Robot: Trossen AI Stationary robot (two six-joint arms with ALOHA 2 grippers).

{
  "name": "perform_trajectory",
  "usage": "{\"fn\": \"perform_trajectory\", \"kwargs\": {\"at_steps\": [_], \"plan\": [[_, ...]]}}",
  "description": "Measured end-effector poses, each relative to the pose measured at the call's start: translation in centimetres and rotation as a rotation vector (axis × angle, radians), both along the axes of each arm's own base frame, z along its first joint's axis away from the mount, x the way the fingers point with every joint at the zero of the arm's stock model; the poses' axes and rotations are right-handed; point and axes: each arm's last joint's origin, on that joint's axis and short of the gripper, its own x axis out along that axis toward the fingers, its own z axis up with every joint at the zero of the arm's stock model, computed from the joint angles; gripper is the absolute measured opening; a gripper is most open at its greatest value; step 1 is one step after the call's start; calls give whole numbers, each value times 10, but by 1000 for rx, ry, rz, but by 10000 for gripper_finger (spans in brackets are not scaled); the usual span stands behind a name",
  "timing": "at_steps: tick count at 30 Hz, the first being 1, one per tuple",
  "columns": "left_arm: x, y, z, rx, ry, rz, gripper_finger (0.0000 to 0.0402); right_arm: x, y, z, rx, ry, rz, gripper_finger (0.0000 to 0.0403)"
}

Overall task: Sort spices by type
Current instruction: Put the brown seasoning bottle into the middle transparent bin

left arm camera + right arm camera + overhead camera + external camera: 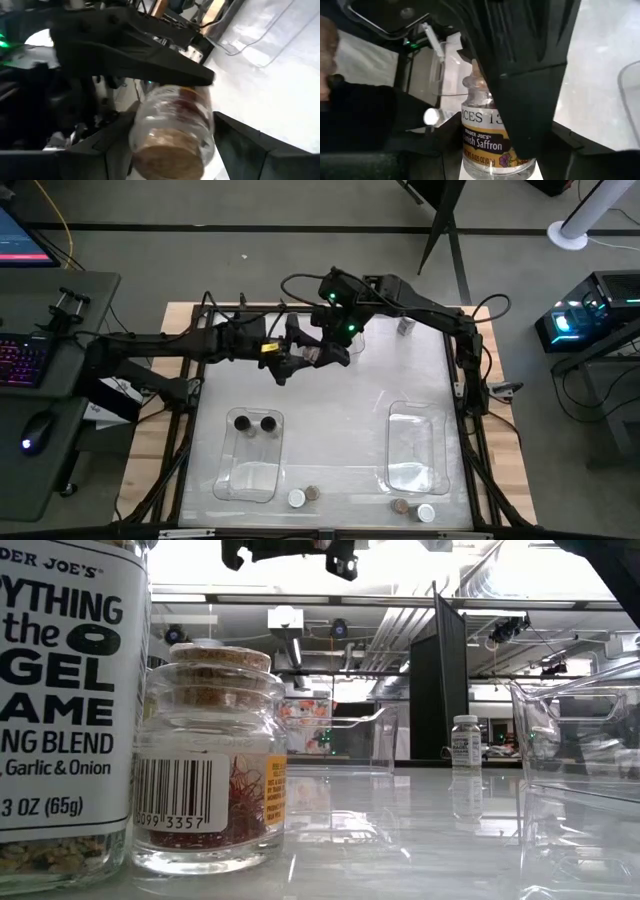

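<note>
The whole table (pixel 330 395) is seen from straight above in the high view, with both arms meeting in the upper middle of the frame. In the low view, the scene is taken level from the tabletop, very close to a cork-lidded jar (pixel 210 765) at the lower left, facing the room behind. Each wrist view is taken at close range along its own fingers. A saffron jar (pixel 492 137) is shown in the centre of the right wrist view, and a similar jar (pixel 170 132) in the lower centre of the left wrist view
</note>
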Motion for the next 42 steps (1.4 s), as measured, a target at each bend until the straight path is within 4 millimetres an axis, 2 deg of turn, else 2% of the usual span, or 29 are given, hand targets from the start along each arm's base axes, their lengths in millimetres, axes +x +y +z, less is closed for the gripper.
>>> {"fn": "perform_trajectory", "kwargs": {"at_steps": [10,19,26,31,35,39,42], "plan": [[3,-8,0,-19,-20,-57,233,0,3,0,46,-1,25,187],[3,-8,4,-63,-57,-57,157,1,5,1,84,-14,55,192],[4,-8,3,-114,-49,-22,156,6,3,5,127,-31,-7,229],[0,-2,0,-109,-9,98,156,4,-3,5,117,-21,-47,233],[-6,7,-5,-175,56,194,156,-10,-15,9,108,18,-87,235],[-11,20,-18,-203,155,310,156,-32,-24,26,99,-16,-103,235],[-15,27,-18,-226,166,343,156,-40,-33,31,88,-32,-136,236]]}}
